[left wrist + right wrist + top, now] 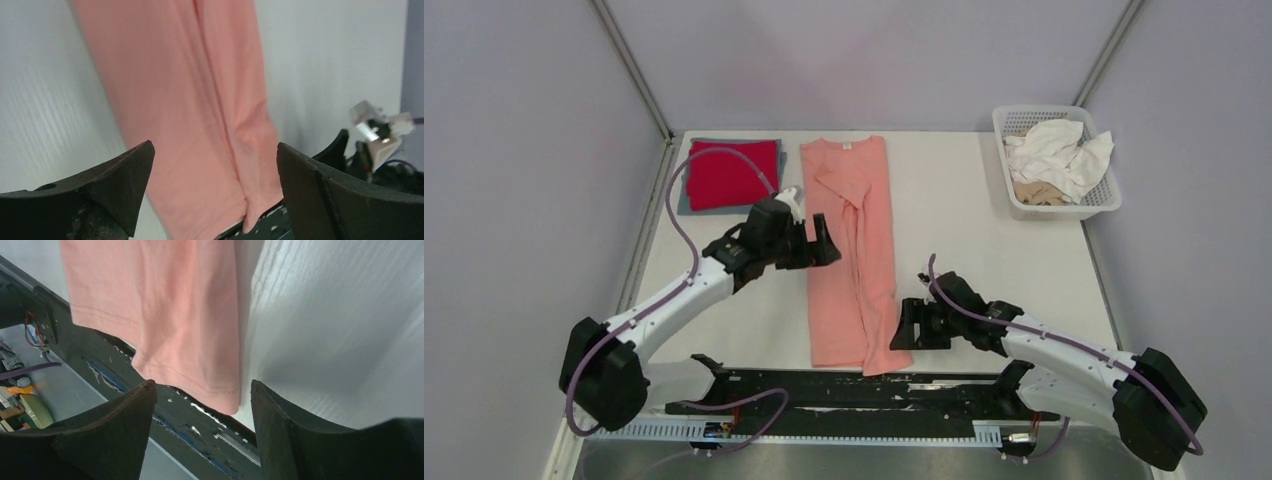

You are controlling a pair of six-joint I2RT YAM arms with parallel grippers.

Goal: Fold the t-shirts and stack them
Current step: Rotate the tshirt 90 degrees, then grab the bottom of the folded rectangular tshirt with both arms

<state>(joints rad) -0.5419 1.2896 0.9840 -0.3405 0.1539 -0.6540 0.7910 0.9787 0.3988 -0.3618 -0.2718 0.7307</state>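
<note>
Salmon-pink t-shirt [849,250]: lying half-folded ahead of left gripper [827,243] and right gripper [901,323], jaws released, empty. Red t-shirt [729,175]: sitting stacked. White t-shirts [1059,150]: waiting in basket [1064,208].

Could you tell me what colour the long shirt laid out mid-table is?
Salmon-pink cloth t-shirt; best in top external view.
</note>
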